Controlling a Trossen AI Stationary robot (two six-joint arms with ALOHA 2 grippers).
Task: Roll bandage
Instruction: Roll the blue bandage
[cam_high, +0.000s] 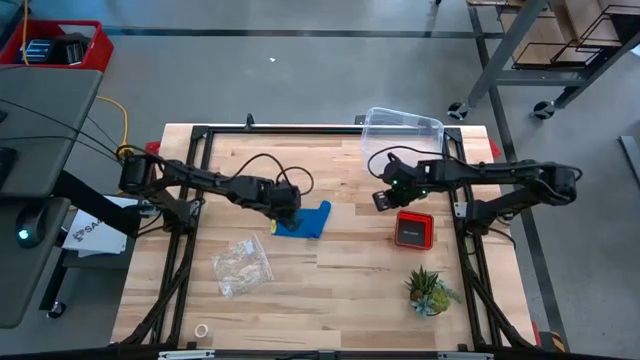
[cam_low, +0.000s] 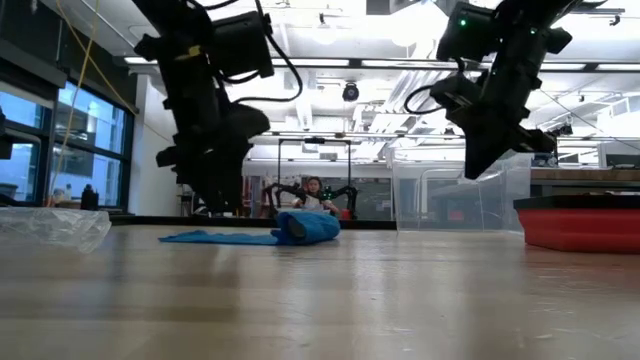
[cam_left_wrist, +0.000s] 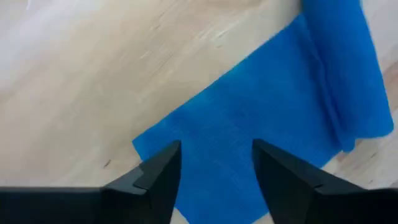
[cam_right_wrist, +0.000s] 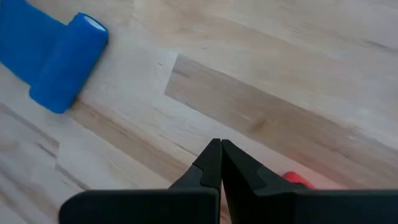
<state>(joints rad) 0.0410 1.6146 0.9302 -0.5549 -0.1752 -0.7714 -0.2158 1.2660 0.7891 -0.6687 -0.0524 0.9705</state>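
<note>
Blue bandage (cam_high: 303, 221) lying near the middle of the high frame on the pale wood table (cam_high: 340, 290), partly rolled: a fat roll at one end, a flat tail trailing toward the left gripper (cam_high: 284, 205). Hovering just over that flat tail, left gripper showing its two dark fingers (cam_left_wrist: 158, 177) spread apart with blue cloth visible between them, not gripping anything. Hanging right of centre, well apart from the bandage, right gripper (cam_high: 382, 200) showing fingertips pressed together and holding nothing. Sitting just below and right of that gripper, red box (cam_high: 413, 229). Resting at upper right, clear tub (cam_high: 400, 130). Lying at lower left, crinkled plastic bag (cam_high: 241, 266). Standing at lower right, small green plant (cam_high: 430, 290).
</note>
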